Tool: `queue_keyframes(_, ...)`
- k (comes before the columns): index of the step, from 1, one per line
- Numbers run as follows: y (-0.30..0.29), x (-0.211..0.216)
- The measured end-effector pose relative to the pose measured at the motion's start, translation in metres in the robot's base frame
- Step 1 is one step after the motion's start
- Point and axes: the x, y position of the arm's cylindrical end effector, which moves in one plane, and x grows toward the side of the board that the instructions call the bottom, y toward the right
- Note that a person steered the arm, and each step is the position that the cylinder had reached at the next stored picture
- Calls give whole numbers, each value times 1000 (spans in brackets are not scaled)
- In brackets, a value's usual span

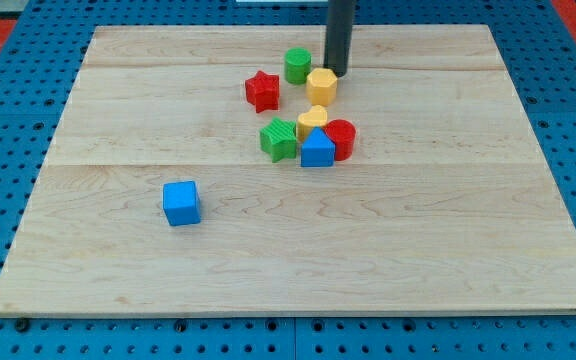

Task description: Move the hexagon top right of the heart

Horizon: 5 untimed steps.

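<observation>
- Eight blocks sit on the wooden board (118, 250); my tip (338, 73) rests just beside the yellow hexagon (321, 86), at its upper right edge, apparently touching it.
- No jaws exist on this rod, so nothing is gripped; it can only push.
- That hexagon lies above the yellow heart (312, 122), which is packed among the green star (279, 138), blue house-shaped block (317, 150) and red cylinder (341, 138).
- Best approach, I judge: bring the tip round to the hexagon's left side (avoiding the green cylinder (297, 65)) and push gently rightward.
- Keep the stroke short, clear of the cluster, so the heart stays put.
</observation>
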Motion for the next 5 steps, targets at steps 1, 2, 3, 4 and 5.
queue_keyframes(1, -41, 3)
queue_keyframes(2, -43, 29)
queue_keyframes(3, -20, 62)
queue_keyframes(4, -5, 69)
queue_keyframes(5, 2, 65)
